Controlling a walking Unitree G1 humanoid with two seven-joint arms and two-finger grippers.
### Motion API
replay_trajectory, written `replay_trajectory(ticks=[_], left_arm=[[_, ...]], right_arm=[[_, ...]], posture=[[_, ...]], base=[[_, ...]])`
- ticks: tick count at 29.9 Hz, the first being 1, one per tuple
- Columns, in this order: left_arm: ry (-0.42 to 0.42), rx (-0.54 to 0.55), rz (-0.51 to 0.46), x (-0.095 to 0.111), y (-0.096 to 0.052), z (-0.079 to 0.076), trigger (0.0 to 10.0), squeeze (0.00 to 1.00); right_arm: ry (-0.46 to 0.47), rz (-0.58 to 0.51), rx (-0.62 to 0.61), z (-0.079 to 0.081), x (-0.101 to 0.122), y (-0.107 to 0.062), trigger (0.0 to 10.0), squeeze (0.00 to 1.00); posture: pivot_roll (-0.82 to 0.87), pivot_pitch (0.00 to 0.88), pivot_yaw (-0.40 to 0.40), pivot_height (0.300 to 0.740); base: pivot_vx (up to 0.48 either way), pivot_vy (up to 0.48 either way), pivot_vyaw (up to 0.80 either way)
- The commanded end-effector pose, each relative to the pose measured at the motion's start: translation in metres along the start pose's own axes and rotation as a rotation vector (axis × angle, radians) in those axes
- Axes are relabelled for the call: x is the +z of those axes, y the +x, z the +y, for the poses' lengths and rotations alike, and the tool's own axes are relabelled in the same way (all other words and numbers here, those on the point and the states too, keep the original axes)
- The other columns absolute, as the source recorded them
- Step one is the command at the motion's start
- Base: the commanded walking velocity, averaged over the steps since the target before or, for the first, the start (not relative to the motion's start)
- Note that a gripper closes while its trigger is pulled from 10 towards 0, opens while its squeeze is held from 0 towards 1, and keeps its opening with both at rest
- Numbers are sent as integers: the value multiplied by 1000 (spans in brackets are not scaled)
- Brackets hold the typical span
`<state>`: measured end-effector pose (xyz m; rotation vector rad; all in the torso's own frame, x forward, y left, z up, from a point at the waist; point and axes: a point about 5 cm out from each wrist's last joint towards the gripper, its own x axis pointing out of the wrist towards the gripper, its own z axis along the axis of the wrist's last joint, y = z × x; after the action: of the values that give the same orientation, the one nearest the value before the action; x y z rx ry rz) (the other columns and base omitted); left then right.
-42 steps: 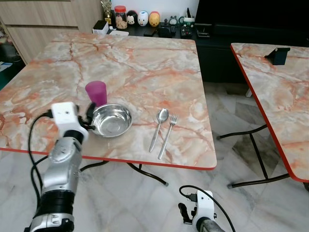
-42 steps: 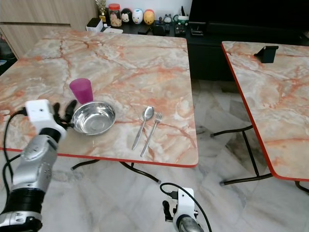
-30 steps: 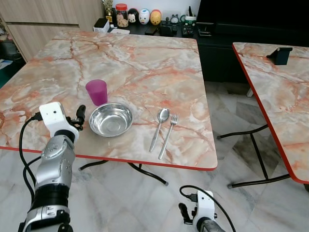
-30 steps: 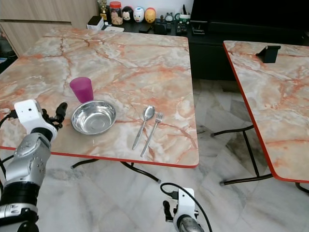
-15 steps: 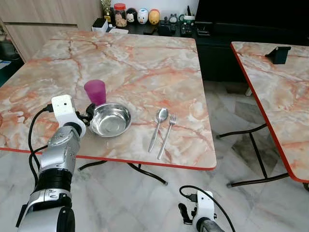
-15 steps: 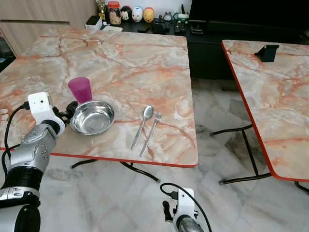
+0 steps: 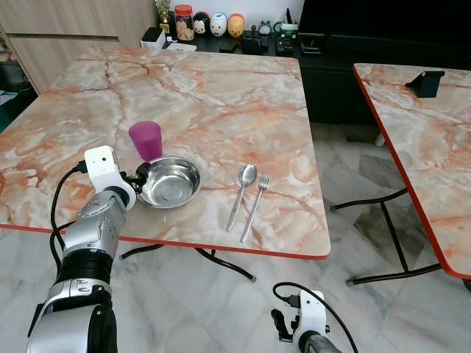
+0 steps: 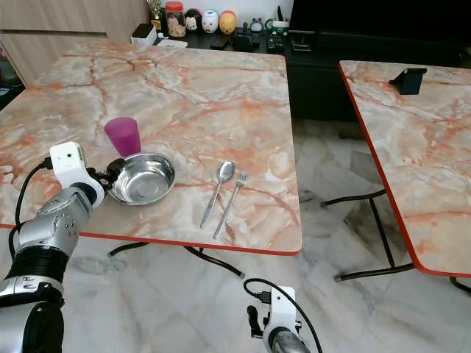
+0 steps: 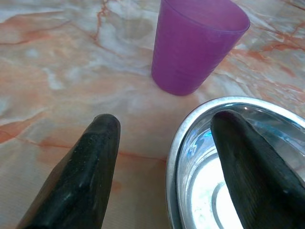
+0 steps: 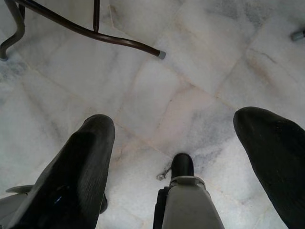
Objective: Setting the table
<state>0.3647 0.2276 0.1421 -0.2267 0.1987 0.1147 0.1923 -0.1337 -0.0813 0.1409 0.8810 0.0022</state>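
A broad square table with a polished marble-pattern top, veined in orange and grey and edged in red, stands on thin dark metal legs over a pale marble-tiled floor. A second table of the same finish stands well apart to the robot's right, with a small dark block-shaped object on its far part. Behind the main table runs a low dark cabinet carrying a row of small round figurines and a jar.

Near the front edge of the main table sits a shallow round steel bowl, shiny and mirror-smooth inside. Just beyond it, close to its rim, stands an upright purple plastic cup, tapered and matte. To the bowl's right lie a steel spoon and a steel fork, side by side and nearly parallel, handles toward the front edge.

The left gripper straddles the bowl's left rim with its fingers spread apart, one black finger outside over the tabletop and the other over the bowl's hollow, gripping nothing. The right gripper hangs low over the floor, its fingers wide apart and empty
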Motion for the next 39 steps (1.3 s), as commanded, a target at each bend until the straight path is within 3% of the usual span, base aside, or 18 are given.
replay_trajectory(ticks=[1,24,25,26,39], left_arm=[[-1,1,21,-1,1,-1,10000,0],[40,-86,178,-21,-1,-14,10000,0],[40,-85,178,-21,-1,-14,4353,0],[39,-85,177,-21,-1,-14,0,0],[47,-86,172,-19,-2,-13,0,0]], right_arm=[[17,8,-3,0,-2,0,10000,0],[23,10,-4,1,-3,-1,10000,0],[23,10,-4,1,-3,-1,10000,0],[24,10,-5,1,-3,-1,10000,0],[20,11,-6,0,-3,0,10000,0]], posture=[[16,46,-29,740],[18,37,-23,740],[20,38,-24,740],[20,38,-24,740],[20,42,-26,740]], base=[[0,0,0],[0,0,0],[0,0,0],[0,0,0],[0,0,0]])
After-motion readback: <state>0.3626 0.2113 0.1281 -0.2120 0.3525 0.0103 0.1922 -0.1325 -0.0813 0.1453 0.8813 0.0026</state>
